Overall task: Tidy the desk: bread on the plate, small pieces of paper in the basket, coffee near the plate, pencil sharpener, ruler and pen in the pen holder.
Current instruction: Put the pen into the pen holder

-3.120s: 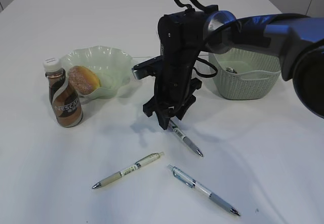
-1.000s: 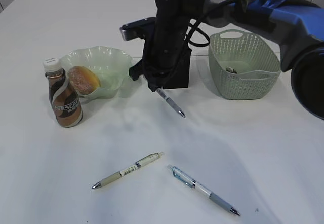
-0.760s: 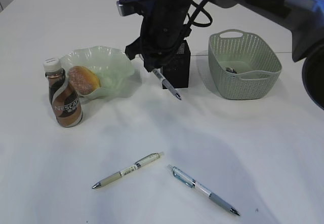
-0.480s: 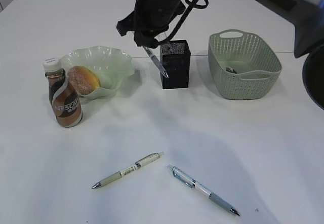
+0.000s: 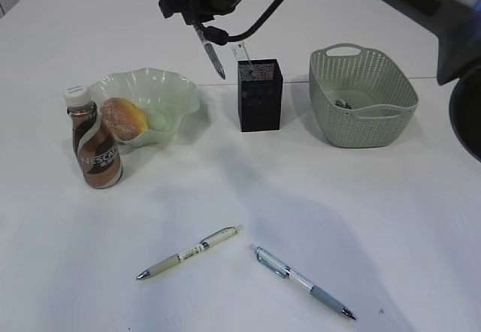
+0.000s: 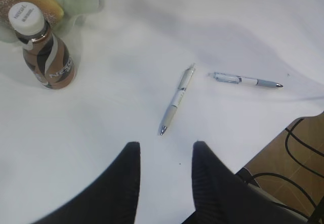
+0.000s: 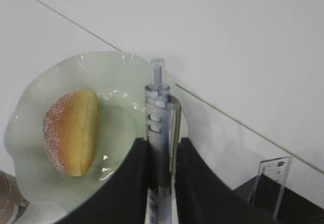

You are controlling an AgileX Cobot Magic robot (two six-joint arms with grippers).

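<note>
My right gripper point(image 5: 200, 25) is shut on a pen point(image 5: 210, 52) that hangs tip-down in the air between the plate point(image 5: 171, 84) and the pen holder point(image 5: 260, 99). In the right wrist view the pen point(image 7: 161, 122) is clamped in my gripper point(image 7: 161, 145), above the plate's rim point(image 7: 30, 112). The bread point(image 5: 124, 118) lies on the plate, and the coffee point(image 5: 96, 148) stands beside it. The ruler point(image 5: 240, 51) sticks up out of the pen holder. Small paper pieces point(image 5: 342, 104) lie in the basket point(image 5: 376, 122). My left gripper point(image 6: 166, 148) hovers open over the desk. No pencil sharpener shows.
Two more pens lie on the front of the desk: a pale one point(image 5: 192, 252) and a blue-grey one point(image 5: 301, 281). Both also show ahead of my left gripper: the pale pen point(image 6: 176, 100) and the blue-grey pen point(image 6: 245, 80). The desk's edge point(image 6: 304, 120) is at the lower right there.
My right gripper has lifted the pen off the desk and carried it up, back and leftward, from in front of the pen holder to high beside it. The left gripper has stayed still.
</note>
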